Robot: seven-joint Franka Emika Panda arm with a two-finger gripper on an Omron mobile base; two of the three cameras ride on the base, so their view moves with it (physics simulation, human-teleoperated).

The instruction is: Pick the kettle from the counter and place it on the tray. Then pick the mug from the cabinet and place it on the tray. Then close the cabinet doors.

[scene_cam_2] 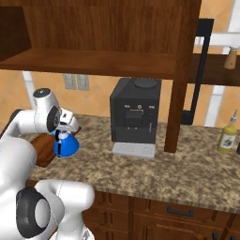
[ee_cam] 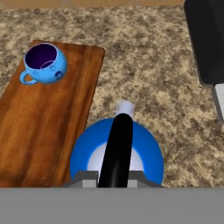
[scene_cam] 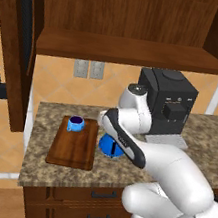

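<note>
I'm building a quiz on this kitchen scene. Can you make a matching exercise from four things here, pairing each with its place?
Things:
1. mug
2. kettle
3. coffee machine
4. yellow bottle

Places:
A. on the counter, far right
B. on the tray's far end
C. on the counter just beside the tray
D. at the back of the counter, under the cabinet

Pairs: 1-B, 2-C, 3-D, 4-A

Arm hides part of the kettle [scene_cam: 108, 145]
</note>
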